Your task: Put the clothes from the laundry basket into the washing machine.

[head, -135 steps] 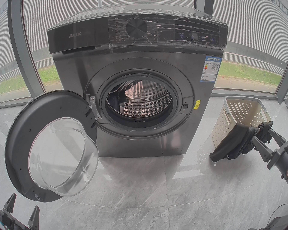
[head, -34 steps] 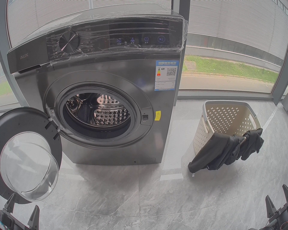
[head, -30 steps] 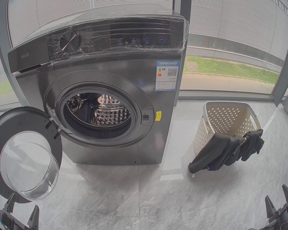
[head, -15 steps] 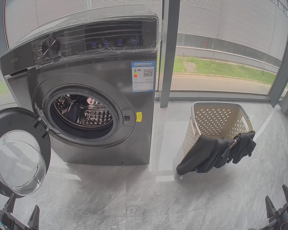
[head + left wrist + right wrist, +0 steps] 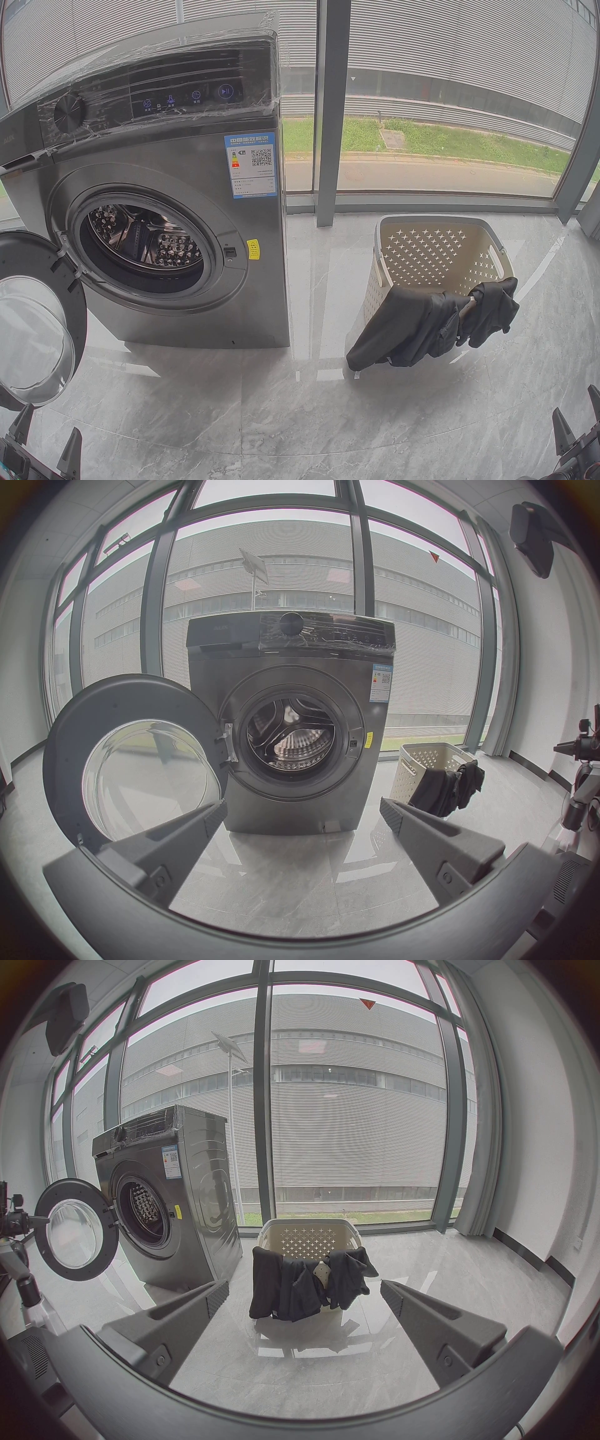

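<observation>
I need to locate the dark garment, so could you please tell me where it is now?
In the head view, the dark garment drapes over the near rim of the laundry basket, right of the washing machine.

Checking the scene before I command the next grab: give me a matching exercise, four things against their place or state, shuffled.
1. washing machine door
2. laundry basket
3. black clothes
4. right gripper

A. draped over the basket's near rim
B. open, holding nothing
C. swung open
D. on the floor, to the right of the machine

Pairs: 1-C, 2-D, 3-A, 4-B
</observation>
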`<state>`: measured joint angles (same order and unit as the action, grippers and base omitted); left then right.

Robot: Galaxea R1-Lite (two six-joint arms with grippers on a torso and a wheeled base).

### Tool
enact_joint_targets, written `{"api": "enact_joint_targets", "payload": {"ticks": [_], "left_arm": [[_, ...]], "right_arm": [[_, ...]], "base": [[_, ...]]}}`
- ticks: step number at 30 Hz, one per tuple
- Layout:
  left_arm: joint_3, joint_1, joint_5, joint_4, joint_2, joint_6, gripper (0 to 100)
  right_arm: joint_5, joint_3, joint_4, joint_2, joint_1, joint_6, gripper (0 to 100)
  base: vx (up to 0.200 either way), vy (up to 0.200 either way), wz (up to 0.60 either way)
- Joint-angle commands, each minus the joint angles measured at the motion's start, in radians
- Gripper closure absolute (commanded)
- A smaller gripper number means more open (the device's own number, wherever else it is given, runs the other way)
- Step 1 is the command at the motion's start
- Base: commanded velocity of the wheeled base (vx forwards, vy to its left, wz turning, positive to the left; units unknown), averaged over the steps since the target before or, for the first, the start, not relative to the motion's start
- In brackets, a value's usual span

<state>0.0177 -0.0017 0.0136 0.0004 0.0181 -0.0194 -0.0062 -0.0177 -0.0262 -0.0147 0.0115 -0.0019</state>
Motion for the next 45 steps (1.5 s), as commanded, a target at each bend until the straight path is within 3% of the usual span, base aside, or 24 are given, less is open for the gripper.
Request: {"api": "enact_joint_targets", "payload": {"ticks": [1,12,21,39,45], "left_arm": [[-0.018,0.000,0.000,0.000,-0.017,-0.001,0],[-0.018,0.000,0.000,0.000,-0.017,0.001,0],[-0.018,0.000,0.000,0.000,-0.017,0.006,0],[-0.018,0.000,0.000,0.000,-0.017,0.006,0],[-0.018,0.000,0.000,0.000,-0.017,0.007,0]], "right_arm": [[0.000,0.007,0.000,0.015,0.001,0.000,0],[0.000,0.007,0.000,0.015,0.001,-0.001,0],[0.000,0.007,0.000,0.015,0.001,-0.001,0],[0.000,0.007,0.000,0.015,0.001,-0.001,0],[0.000,0.007,0.000,0.015,0.001,-0.001,0]], "base": [[0.200,0.000,0.00],[0.200,0.000,0.00],[0.000,0.000,0.00],[0.000,-0.200,0.00],[0.000,0.000,0.00]]}}
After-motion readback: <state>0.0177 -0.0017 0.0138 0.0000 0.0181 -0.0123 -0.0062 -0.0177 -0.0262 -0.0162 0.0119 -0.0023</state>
